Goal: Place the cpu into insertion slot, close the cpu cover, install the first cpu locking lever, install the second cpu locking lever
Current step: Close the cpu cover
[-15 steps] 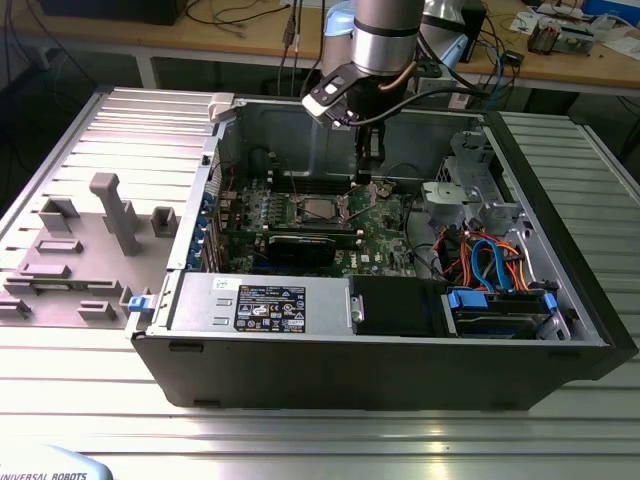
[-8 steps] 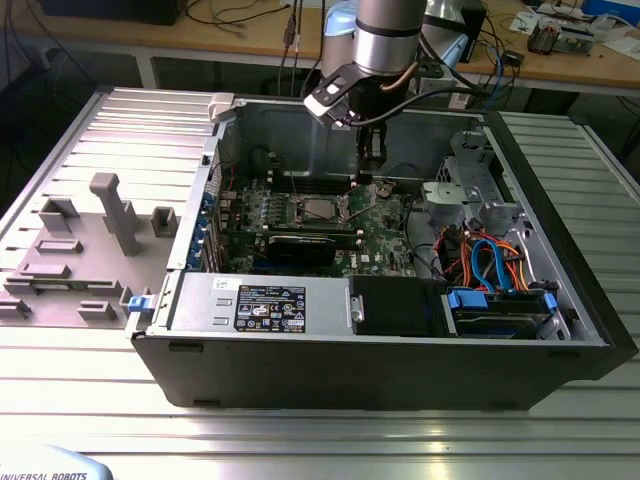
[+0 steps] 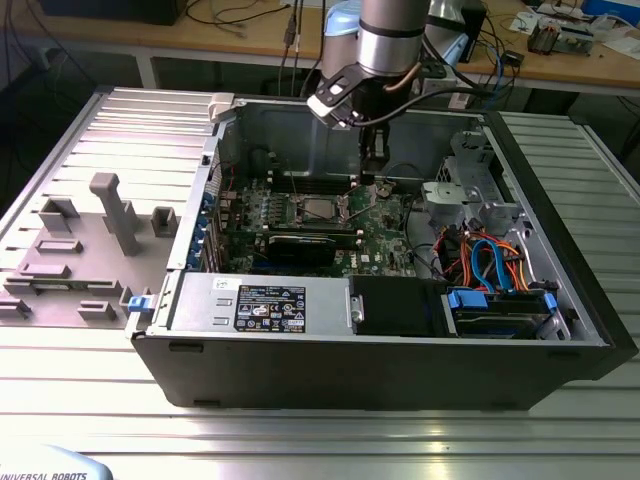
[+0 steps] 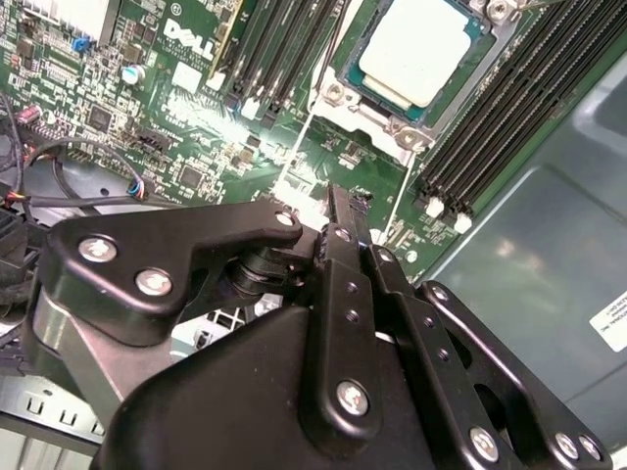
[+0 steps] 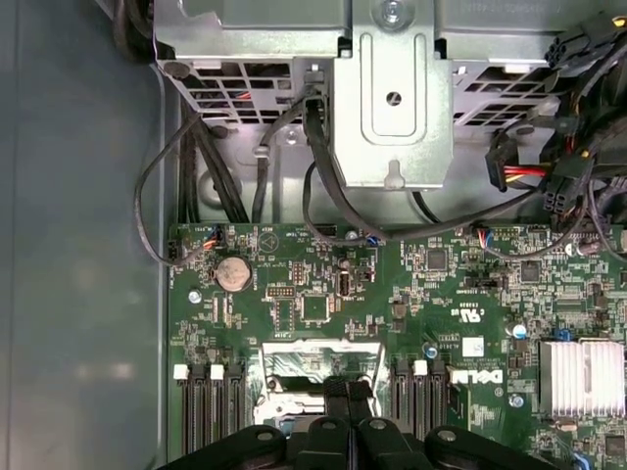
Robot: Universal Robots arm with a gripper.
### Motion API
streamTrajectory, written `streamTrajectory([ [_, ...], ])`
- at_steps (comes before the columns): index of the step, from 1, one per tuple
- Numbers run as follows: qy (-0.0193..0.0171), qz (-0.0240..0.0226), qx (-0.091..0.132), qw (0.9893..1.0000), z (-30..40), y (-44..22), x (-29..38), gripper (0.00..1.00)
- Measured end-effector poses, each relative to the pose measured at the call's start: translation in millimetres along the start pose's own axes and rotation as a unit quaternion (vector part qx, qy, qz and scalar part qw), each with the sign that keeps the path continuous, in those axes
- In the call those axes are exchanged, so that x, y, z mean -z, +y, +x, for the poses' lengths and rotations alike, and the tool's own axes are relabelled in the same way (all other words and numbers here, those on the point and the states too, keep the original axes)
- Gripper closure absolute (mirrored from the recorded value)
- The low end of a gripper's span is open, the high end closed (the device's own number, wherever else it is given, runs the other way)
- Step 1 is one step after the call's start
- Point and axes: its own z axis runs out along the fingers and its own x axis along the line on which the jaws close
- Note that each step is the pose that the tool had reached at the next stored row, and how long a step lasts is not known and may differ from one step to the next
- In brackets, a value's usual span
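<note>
The cpu (image 4: 421, 47), a dull silver square chip, sits in the insertion slot (image 3: 318, 208) on the green motherboard (image 4: 196, 117) inside the open case. The silver cpu cover (image 4: 377, 119) stands open beside the chip. The cover's two thin side edges run from the socket's corners toward the wrist. My gripper (image 4: 345, 201) hangs just above the board beside the socket, on the exterior view's right of it (image 3: 368, 180). Its black fingers (image 5: 348, 392) are pressed together with nothing between them.
Long black memory slots (image 4: 509, 108) flank the socket. A black card (image 3: 300, 245) lies in front of the socket. The power supply (image 3: 260, 300) and a drive bay with blue and orange cables (image 3: 490, 262) fill the case's front. Grey fixtures (image 3: 110, 215) stand outside it.
</note>
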Motion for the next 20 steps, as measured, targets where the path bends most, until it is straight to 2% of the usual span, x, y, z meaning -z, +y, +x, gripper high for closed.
streamTrajectory([
  [3,0.0001,0.0,0.0,1.0,0.1,5.2,-1.0,0.89],
  [6,0.0,0.0,0.0,1.0,0.2,14.7,-3.7,0.89],
  [20,-0.0001,0.0,0.0,1.0,0.3,19.1,-5.2,0.89],
])
